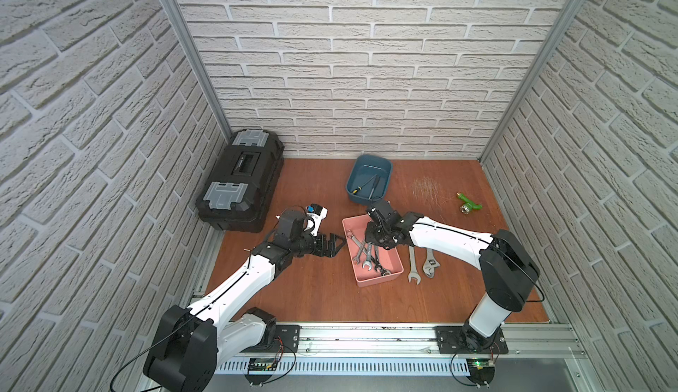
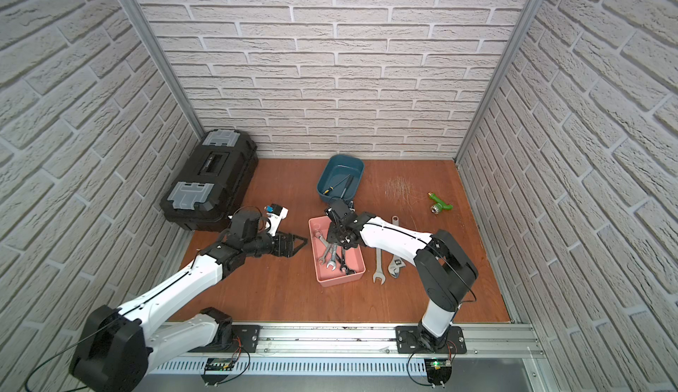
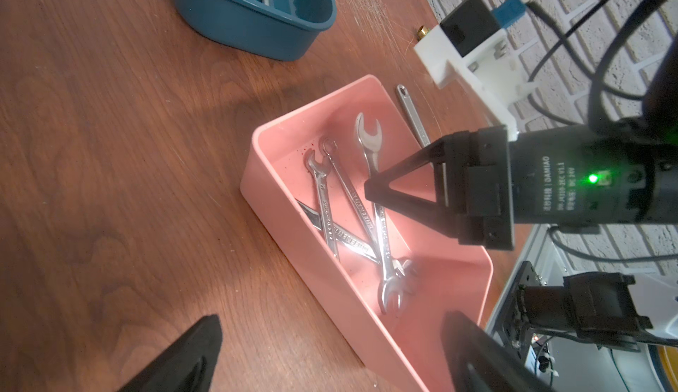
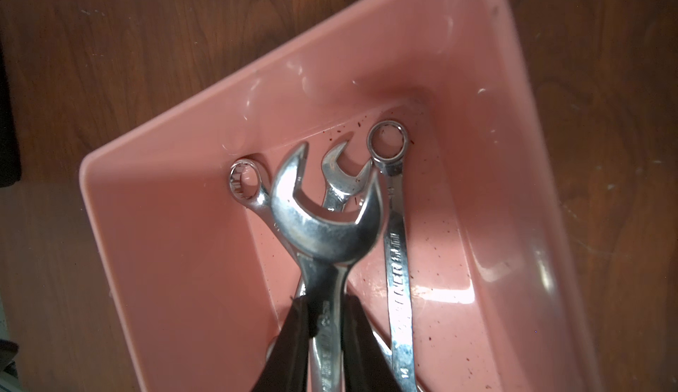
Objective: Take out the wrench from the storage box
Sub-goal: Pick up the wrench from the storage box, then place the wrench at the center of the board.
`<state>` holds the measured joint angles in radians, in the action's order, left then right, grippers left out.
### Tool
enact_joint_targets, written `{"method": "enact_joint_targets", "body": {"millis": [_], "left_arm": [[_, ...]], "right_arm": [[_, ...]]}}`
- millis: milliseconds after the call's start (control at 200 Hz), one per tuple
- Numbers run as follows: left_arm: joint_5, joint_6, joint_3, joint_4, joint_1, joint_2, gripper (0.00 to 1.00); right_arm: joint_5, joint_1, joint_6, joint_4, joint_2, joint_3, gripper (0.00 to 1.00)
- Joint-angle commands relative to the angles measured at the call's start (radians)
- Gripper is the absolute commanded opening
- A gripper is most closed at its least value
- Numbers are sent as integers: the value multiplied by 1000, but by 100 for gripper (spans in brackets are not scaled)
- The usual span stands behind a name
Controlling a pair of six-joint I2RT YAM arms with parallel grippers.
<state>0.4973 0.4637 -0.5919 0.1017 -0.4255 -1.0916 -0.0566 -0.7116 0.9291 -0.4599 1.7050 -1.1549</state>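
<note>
Right pincer on one wrench

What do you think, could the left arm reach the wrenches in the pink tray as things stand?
Probably yes: the open left gripper sits just beside the tray with bare table between. The right gripper, shut on a wrench over the tray, may crowd it.

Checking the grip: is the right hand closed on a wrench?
Yes, the right hand pinches the shaft of the big wrench over the pink tray.
</note>
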Motion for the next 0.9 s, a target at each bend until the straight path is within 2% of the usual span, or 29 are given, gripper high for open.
{"method": "enact_joint_targets", "body": {"millis": [0,265,425,725,895], "left_arm": [[18,-23,-17,-43,8,-10,98],[34,-25,-27,-53,14,-32,98],[47,-31,-43,-53,18,-43,98],[79,-48,-75,-56,26,-81,98],[96,-54,-87,-54,34,-102,98]], "right_arm": [[-22,0,-20,-9,-80,-23,4],[-40,25,-66,-126,-186,-59,4],[-40,82,-138,-235,-268,-78,4],[32,309,-371,-454,-401,-59,4],[46,437,-487,-503,-431,-8,4]]}}
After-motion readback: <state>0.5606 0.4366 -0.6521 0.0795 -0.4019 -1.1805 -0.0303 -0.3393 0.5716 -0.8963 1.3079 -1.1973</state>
